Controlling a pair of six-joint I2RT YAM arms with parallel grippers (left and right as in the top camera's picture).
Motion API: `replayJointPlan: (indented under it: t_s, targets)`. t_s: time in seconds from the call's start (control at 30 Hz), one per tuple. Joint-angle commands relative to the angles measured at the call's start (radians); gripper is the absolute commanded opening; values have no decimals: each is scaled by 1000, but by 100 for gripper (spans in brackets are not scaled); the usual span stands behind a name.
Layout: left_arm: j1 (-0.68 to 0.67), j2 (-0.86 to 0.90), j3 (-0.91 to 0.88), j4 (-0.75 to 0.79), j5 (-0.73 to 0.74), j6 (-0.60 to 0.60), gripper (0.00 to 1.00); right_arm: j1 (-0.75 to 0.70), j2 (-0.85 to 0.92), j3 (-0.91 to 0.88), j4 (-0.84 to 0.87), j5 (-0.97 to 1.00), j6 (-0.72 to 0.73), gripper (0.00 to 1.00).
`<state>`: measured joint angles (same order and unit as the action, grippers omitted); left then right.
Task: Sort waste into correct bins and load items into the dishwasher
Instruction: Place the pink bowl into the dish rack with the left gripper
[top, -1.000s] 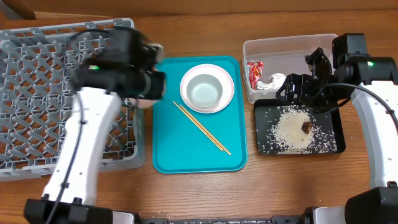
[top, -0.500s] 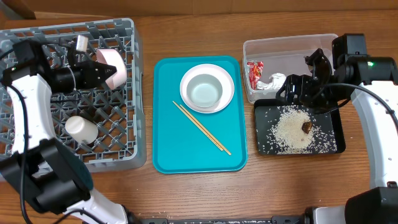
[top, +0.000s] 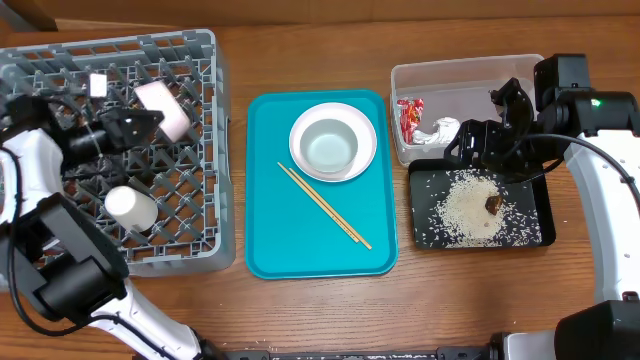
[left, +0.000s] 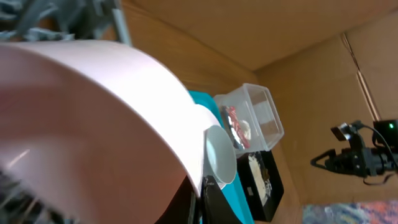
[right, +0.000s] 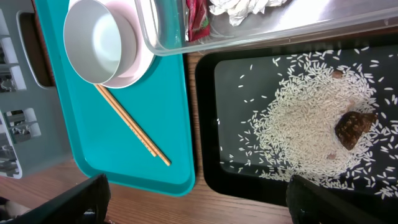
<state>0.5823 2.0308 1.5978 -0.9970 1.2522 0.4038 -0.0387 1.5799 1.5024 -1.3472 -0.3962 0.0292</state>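
Note:
My left gripper is shut on the rim of the pink bowl and holds it over the grey dish rack; the bowl fills the left half of the left wrist view. A small white cup lies in the rack. The grey-green bowl sits on the white plate, with two chopsticks beside them. The clear tub holds the red wrapper and tissue. The black tray holds rice and a brown bit. My right gripper is open and empty above it.
The teal serving tray lies between the rack and the bins and carries the plate, bowl and chopsticks. In the right wrist view the tub sits just behind the black tray. Bare wooden table runs along the front.
My left arm swung from the rack's right edge to the left, carrying the pink bowl over the rack's back part. The white cup came into sight. The right arm has not moved.

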Motion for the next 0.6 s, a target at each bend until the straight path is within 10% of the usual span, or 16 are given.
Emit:
replayJointPlan:
  t_s: [0.0,0.07,0.23,0.57]
  targets:
    - [37,24,8,-40,-104,23,12,-1,-16,24,2,-8,0,92]
    - [57,23,8,-69,-101,16,72,-1,-16,24,2,-8,0,92]
    - [97,-13,16,-159,-104,11,98,-1,-16,24,2,-8,0,92]
    - [-64,-380,23,-153,-425,-155,100,-7,-16,24,-70,244,119,96]
